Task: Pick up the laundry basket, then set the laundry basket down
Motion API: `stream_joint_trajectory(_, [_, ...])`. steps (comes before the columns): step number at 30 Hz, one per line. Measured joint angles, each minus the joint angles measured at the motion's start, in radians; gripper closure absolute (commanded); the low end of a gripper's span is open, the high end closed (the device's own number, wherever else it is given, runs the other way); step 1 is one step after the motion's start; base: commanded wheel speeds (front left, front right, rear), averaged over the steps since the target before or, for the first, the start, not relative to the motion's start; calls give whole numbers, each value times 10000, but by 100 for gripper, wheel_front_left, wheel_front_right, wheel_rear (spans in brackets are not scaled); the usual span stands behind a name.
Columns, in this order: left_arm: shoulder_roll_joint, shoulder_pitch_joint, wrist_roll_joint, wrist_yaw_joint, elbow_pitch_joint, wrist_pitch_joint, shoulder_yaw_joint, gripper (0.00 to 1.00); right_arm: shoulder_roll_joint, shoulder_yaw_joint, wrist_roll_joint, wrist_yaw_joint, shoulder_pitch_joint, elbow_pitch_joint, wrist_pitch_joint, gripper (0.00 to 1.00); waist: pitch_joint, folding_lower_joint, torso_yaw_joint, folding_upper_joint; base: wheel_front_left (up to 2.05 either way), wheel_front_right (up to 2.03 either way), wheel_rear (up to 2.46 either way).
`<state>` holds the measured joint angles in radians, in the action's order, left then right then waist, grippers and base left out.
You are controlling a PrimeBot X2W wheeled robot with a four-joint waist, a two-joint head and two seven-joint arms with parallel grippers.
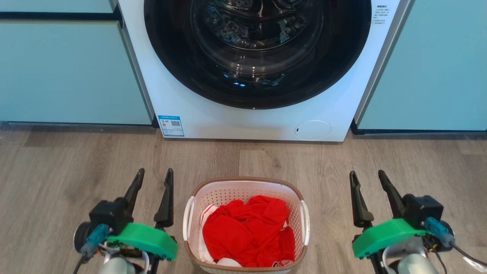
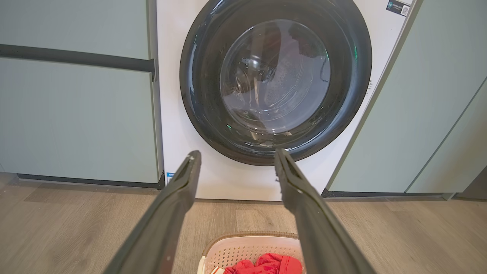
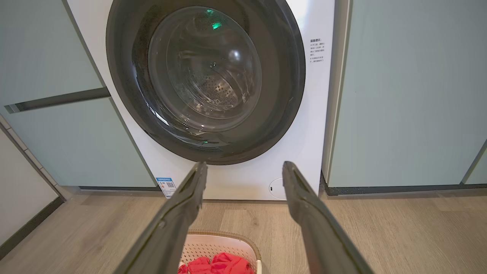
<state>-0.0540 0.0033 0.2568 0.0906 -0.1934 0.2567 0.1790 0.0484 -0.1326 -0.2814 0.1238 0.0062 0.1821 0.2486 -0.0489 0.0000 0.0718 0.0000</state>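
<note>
Laundry basket [image 1: 232, 195] is found upright on the wooden floor [image 1: 57, 171], just before the washing machine [image 1: 213, 118] and between the two arms. The left end effector [image 1: 156, 173] and the right end effector [image 1: 366, 173] are held with fingers spread and nothing gripped, each beside the basket but apart from it.

Progress cannot be settled: the scene fits a basket waiting to be lifted, and equally one set down and released.

Contents: a crumpled red garment [image 1: 247, 232] over some white cloth. The washer door is seen shut; drum contents cannot be made out.
</note>
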Motion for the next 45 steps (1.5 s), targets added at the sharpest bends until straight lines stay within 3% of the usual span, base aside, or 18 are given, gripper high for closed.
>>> stream_joint_trajectory(40, [0,19,374,-29,-161,0,17,0,-4,-113,6,0,-5,155,0,0,-155,0,-191,0,0,0,0])
stream_joint_trajectory(41, [-4,20,378,-29,-247,-2,29,100,-6,-117,-2,0,5,238,-8,100,-156,0,-192,0,0,0,0])
stream_joint_trajectory(45, [-4,285,380,-29,-748,-4,54,100,-42,-142,-2,0,227,740,-15,100,-155,0,-196,0,0,0,0])
